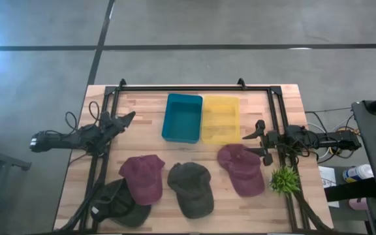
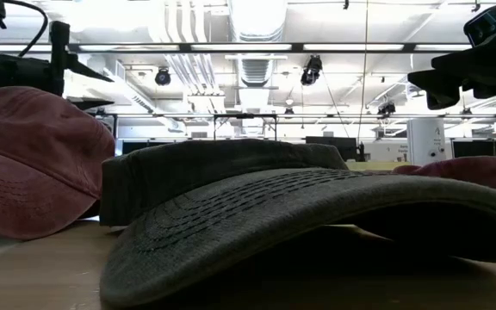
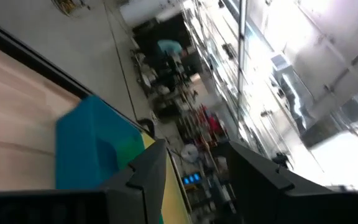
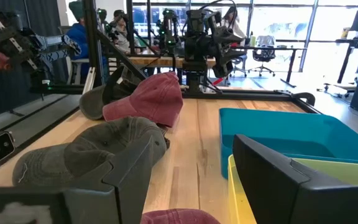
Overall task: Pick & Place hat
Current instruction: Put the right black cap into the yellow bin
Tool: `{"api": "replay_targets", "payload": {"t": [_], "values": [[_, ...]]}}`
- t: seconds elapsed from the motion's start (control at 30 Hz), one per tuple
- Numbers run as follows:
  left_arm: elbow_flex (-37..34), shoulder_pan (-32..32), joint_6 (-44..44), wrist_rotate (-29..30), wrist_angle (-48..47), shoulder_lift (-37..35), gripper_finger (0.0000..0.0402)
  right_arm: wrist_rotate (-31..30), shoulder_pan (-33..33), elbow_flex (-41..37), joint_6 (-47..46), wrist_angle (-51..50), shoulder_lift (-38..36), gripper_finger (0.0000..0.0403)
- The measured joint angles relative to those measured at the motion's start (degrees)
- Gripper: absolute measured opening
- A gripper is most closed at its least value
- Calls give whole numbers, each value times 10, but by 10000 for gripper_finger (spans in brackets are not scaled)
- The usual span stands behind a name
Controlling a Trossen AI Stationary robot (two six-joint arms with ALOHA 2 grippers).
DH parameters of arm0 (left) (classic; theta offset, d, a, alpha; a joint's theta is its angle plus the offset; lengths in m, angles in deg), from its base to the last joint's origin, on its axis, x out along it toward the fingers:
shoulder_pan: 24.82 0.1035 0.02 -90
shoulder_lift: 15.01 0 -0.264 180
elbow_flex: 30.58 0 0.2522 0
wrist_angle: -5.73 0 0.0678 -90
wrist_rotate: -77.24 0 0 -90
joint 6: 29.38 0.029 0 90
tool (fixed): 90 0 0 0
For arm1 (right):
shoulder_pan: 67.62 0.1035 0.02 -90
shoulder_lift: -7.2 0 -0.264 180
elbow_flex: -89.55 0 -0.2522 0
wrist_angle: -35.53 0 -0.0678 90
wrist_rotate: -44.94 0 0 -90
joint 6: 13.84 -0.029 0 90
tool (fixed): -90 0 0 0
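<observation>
Hats: four are laid along the table's (image 1: 286,98) near edge. A dark hat (image 1: 119,203) sits at the left corner, partly under a red hat (image 1: 143,177); an olive hat (image 1: 191,189) lies in the middle; a second red hat (image 1: 241,168) lies toward the right, just beside the right gripper.
Bins: a teal bin (image 1: 182,118) and a yellow bin (image 1: 220,119) stand touching, side by side, behind the hats. Nothing is seen inside either.
Right gripper (image 1: 261,138): it is held above the table near the yellow bin's right side and the second red hat's crown. Its fingers are spread apart and nothing is grasped.
Left gripper (image 1: 124,119): it is moving over the left of the table, pointed toward the teal bin; its fingers are parted and empty.
Plant: a small green plant (image 1: 284,179) stands close to the second red hat's brim.
Step in hand: no hat has been lifted yet; the second red hat is judged the likely first pick for the right arm.
How to do it well: the crown should be approached from above and pinched where the fabric is bunched, not at the flat brim. The plant should be kept clear of. The hat should be raised fully over a bin's wall before release.
</observation>
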Motion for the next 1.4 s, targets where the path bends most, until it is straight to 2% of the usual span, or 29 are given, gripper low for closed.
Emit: {"api": "replay_targets", "payload": {"t": [0.27,0.33,0.43,0.6,0.73,0.83,0.97,1.1,1.27,1.4], "values": [[2,0,-10,-146,-2,1,161,0,0,0,0,0,0,219],[2,0,-13,-165,2,1,161,0,0,0,4,0,0,219],[2,0,-45,-170,1,1,161,-36,0,0,55,5,0,219],[2,0,-56,-172,7,2,161,-88,-1,0,64,20,0,219],[11,0,-51,-163,52,16,161,-89,0,0,-6,50,1,219],[27,0,-33,-125,91,43,161,-90,-1,0,-33,97,0,219],[56,0,-35,-106,108,99,161,-90,-1,0,-111,192,0,219],[91,0,-78,-104,119,183,161,-90,-1,0,-181,285,0,219],[161,-4,-70,-108,166,346,161,-84,-1,0,-285,350,-1,219],[232,-4,-57,-151,168,486,161,-82,-1,0,-417,355,-1,219]]}}
